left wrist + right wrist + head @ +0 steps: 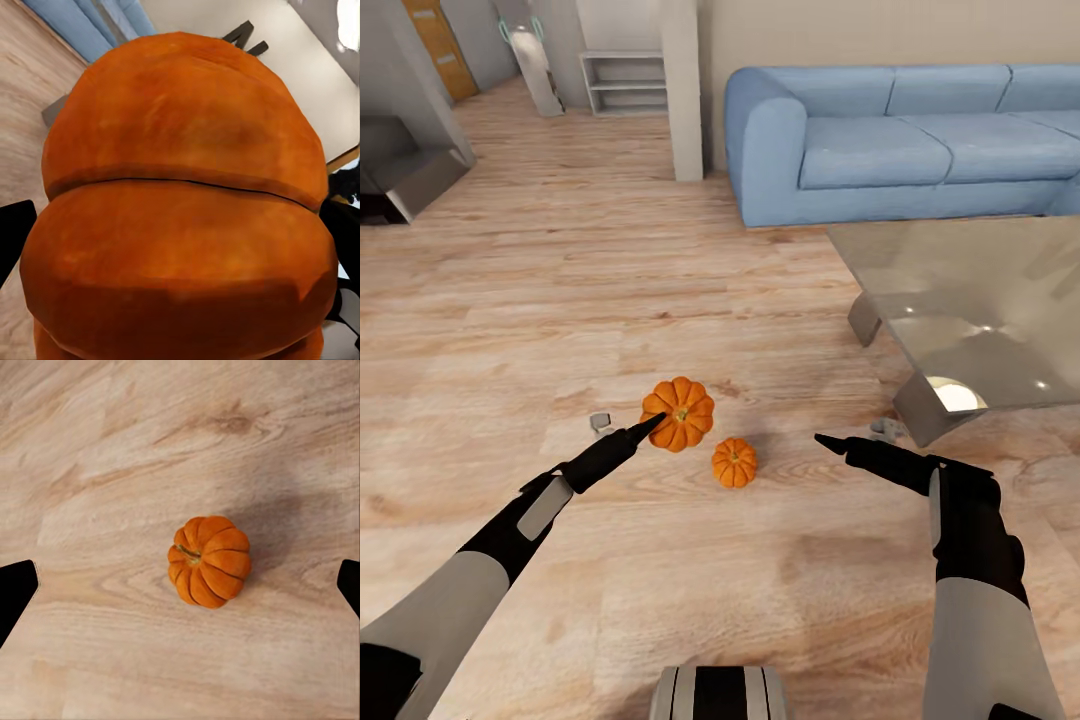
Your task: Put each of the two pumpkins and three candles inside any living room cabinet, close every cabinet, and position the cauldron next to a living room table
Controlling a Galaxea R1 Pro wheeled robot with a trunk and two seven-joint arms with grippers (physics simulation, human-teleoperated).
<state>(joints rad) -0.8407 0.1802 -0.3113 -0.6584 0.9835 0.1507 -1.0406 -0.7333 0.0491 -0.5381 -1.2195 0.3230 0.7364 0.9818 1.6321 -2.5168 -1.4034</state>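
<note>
Your left tool (652,424) grips 1 round orange ribbed pumpkin (679,413); your right tool (826,441) hangs spread wide. The other small orange pumpkin (734,462) sits on the wood floor (560,300). Nothing is stored yet.

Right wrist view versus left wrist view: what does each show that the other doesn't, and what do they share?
Right wrist view: a whole pumpkin on the floor, stem up, lying apart between the right gripper fingertips, jaws open wide.

Left wrist view: the other pumpkin very close up between the left gripper's dark fingers, with the blue sofa and the glass table behind it.

Shared: an orange ribbed pumpkin, dark fingertips at the picture's edges, wood floor.
</note>
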